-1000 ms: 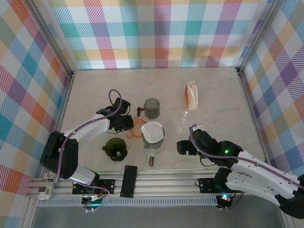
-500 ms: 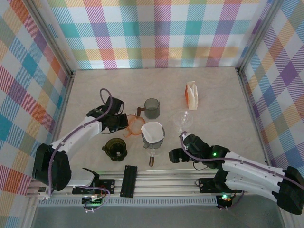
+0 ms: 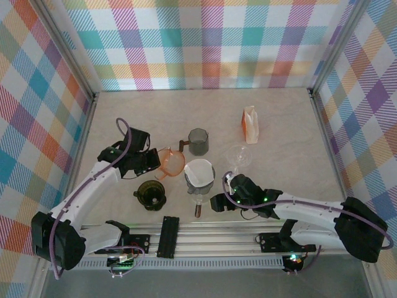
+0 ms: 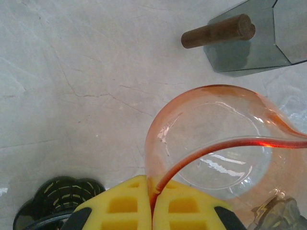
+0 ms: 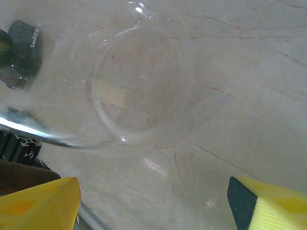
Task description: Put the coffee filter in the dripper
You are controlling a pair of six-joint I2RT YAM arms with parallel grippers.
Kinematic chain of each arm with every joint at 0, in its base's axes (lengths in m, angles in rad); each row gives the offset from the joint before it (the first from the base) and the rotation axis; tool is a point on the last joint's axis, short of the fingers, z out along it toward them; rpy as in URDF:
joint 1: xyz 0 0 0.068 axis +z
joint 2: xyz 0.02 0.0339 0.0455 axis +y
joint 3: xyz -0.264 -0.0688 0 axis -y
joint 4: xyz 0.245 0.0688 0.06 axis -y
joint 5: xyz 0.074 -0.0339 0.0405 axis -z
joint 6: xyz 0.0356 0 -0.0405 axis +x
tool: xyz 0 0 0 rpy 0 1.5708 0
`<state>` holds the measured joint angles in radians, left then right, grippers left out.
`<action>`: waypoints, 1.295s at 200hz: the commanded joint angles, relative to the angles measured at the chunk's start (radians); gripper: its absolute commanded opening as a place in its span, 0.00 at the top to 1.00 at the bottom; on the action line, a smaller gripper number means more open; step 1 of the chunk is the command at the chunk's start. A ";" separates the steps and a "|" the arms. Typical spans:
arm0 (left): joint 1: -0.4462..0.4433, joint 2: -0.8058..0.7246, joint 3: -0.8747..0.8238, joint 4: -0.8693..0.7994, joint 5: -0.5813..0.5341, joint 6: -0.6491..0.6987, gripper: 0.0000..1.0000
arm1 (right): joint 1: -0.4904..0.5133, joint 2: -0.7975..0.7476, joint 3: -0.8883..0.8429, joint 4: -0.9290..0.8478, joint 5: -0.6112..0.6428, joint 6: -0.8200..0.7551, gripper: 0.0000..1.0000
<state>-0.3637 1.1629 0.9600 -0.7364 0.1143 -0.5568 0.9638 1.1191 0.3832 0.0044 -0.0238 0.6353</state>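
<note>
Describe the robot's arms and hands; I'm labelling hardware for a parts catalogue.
Left arm and right arm: white rounded links, black joints, a looping purple cable each. Green light on the right arm. Left hand and right hand have yellow fingers.

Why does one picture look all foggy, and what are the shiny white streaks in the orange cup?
Right wrist view: the clear glass is out of focus, likely too near the lens. Left wrist view: the streaks are glare on the orange cup, which looks sharp.

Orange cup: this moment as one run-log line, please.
left gripper shut on orange cup rim | right gripper open | white filter in centre dripper
</note>
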 commanded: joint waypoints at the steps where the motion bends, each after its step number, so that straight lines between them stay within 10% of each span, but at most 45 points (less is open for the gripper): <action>1: 0.020 -0.050 0.016 -0.021 0.021 -0.008 1.00 | 0.009 0.023 -0.004 0.104 -0.018 -0.013 0.20; 259: 0.126 -0.256 -0.010 -0.126 -0.182 -0.016 1.00 | -0.056 0.650 0.428 0.349 0.080 -0.016 0.25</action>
<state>-0.2573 0.9401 0.9684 -0.8707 -0.0383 -0.5499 0.9321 1.7073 0.7361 0.3218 0.0635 0.6353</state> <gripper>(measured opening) 0.059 0.752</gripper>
